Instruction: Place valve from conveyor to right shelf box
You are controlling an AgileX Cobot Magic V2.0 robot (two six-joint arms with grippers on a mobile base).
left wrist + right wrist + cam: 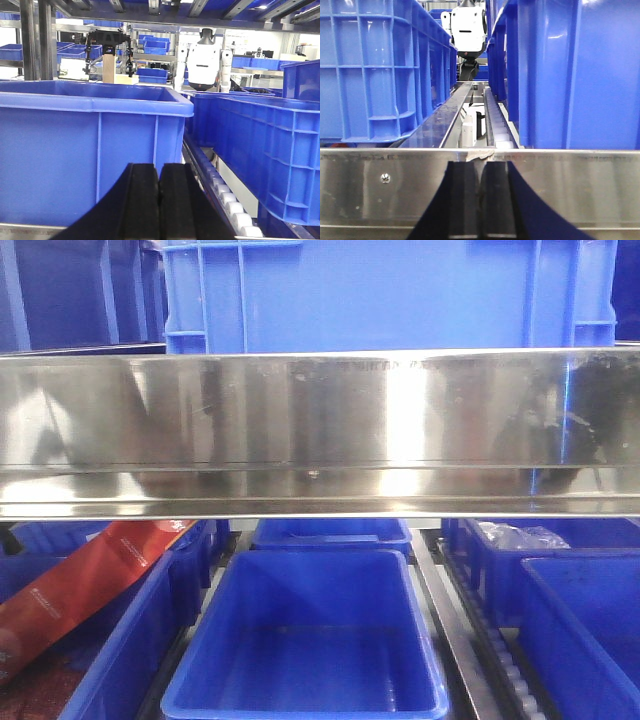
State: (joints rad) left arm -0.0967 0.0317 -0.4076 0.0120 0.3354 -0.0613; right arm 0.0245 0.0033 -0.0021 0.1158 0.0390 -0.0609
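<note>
At the shelf front, no valve and no conveyor belt show in any of the 3 views; where the valve lies cannot be told from here. Neither arm carries it.

Left gripper (159, 200): 2 black ribbed fingers (140, 205) pressed flat together, nothing between them. It sits low before the deep blue plastic crate (90, 150), aimed level at its wall, with the roller track of small white wheels (227, 202) running just to its right. A second blue crate (270, 155) stands on the far side of that track.

Right gripper (481, 200): fingers likewise closed with only a thin seam between, holding nothing. It sits in front of the brushed steel shelf rail (385, 185), looking down the lane between 2 tall blue ribbed crates, one at left (380, 70) and one at right (560, 70).

Front view: a broad polished steel shelf beam (320, 430) fills the middle band. Below it an open blue rectangular bin (310, 640) sits centred, with nothing visible inside. Another blue bin at lower right (590, 630) has a clear plastic bag (525, 536) behind it. A red plastic packet (80, 590) leans tilted at lower left.

Judgement: both arms are parked low and shut, likely tucked for travel. The rig faces the shelf, so the pick is probably ahead. Which bin counts as the right shelf box is uncertain; the lower-right bin seems likeliest.

A white humanoid-shaped machine (202, 62) stands far behind the shelf.
</note>
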